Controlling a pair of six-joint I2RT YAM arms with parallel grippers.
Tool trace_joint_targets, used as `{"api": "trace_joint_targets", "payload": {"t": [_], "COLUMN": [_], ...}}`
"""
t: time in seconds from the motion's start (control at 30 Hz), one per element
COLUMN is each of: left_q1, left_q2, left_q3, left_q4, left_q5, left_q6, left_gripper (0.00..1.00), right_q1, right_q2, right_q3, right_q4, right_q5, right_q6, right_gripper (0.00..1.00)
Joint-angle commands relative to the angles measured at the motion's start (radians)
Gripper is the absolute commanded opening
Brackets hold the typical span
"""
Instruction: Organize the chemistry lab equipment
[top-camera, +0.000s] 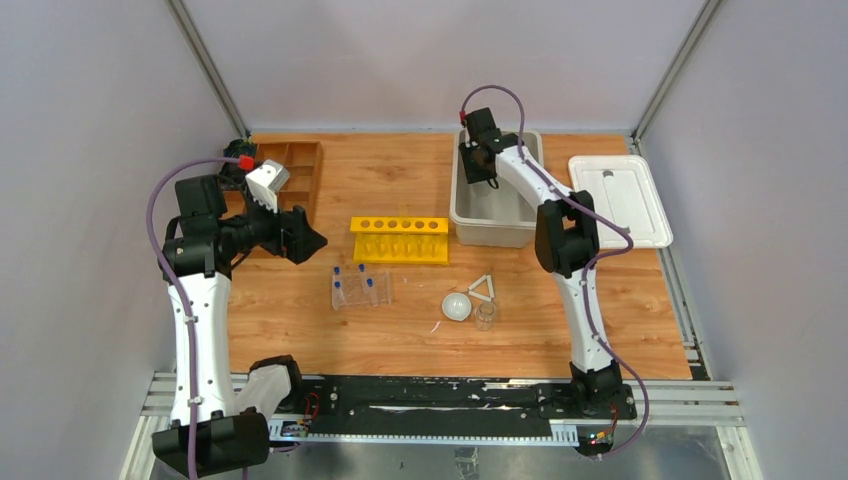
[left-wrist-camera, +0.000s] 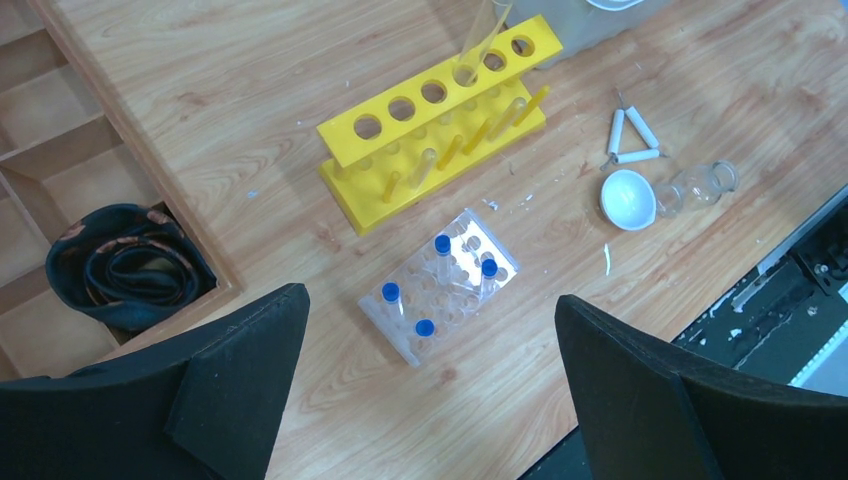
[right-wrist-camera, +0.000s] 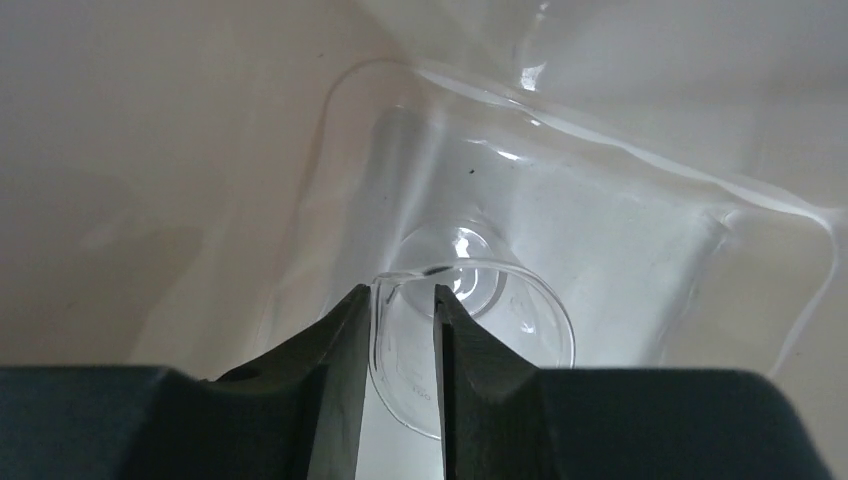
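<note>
A clear plastic rack holds several thin blue-capped tubes in the middle of the table. A white round bowl, a white triangle and a small glass beaker lie to its right. My left gripper is open and empty, held above the table left of the clear rack. My right gripper is down inside the grey bin, partly open around the wall of another glass beaker.
A yellow test-tube rack stands behind the clear rack, one clear tube in it. The brown wooden tray at back left holds a black roll. A white lid lies right of the bin.
</note>
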Motion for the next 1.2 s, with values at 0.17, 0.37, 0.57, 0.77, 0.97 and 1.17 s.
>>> {"api": "trace_joint_targets", "payload": {"t": [0.17, 0.37, 0.57, 0.77, 0.97, 1.17], "left_q1": [0.003, 0.004, 0.004, 0.004, 0.004, 0.004], "left_q2": [-0.024, -0.047, -0.056, -0.061, -0.070, -0.080], "left_q3": [-0.010, -0.002, 0.004, 0.004, 0.013, 0.016], "left_q4": [0.007, 0.002, -0.019, -0.026, -0.029, -0.029], "left_q5": [0.032, 0.025, 0.029, 0.028, 0.036, 0.038], "left_q6": [-0.001, -0.003, 0.004, 0.015, 0.013, 0.000], "left_gripper": [1.00, 1.00, 1.00, 1.00, 1.00, 0.99], "right_q1": [0.000, 0.014, 0.078, 0.159, 0.198, 0.223], "right_q2": [-0.216, -0.462, -0.790, -1.057, -1.158, -1.048], "right_q3": [-0.037, -0.210, -0.628, -1.059, -1.306, -1.365], "right_q4": [0.059, 0.077, 0.087, 0.153, 0.222, 0.300], "right_q5": [-0.061, -0.053, -0.024, 0.017, 0.013, 0.028], "right_q6": [0.011, 0.069, 0.155, 0.244, 0.309, 0.328], "right_gripper": [0.38, 0.37, 0.31, 0.30, 0.30, 0.29]}}
